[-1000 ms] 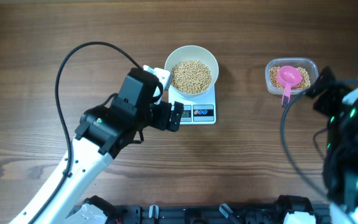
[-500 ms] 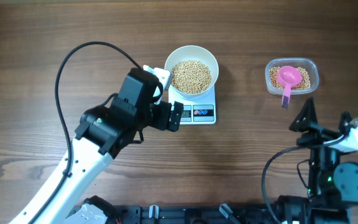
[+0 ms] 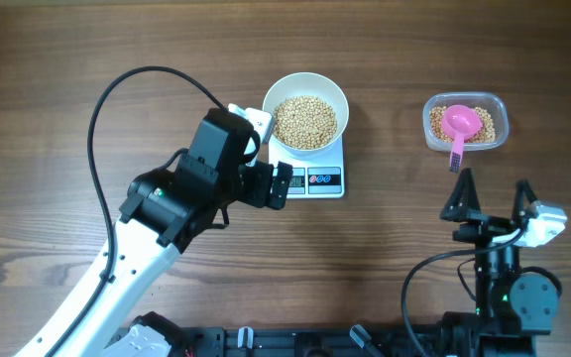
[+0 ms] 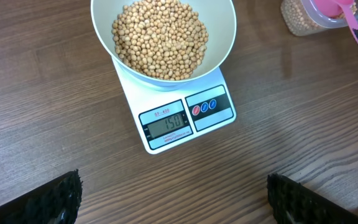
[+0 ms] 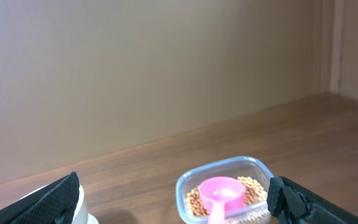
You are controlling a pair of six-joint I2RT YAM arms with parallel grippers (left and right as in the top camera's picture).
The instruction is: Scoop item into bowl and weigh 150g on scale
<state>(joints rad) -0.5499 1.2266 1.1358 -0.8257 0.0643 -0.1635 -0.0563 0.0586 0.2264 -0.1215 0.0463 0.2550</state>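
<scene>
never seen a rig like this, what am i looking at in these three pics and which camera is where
These are two robot arms at a wooden table. The overhead picture looks straight down from a fixed camera. The other two come from a small camera on each arm's wrist, so the black shapes in their bottom corners are that arm's own gripper.

The left gripper hangs open in front of a small white scale, whose display seems to read 150. On the scale stands a white bowl of tan beans. To the right sits a clear plastic tub with more beans and a pink scoop in it. The right gripper is open too, pointing toward the tub. Neither gripper holds anything.
</scene>
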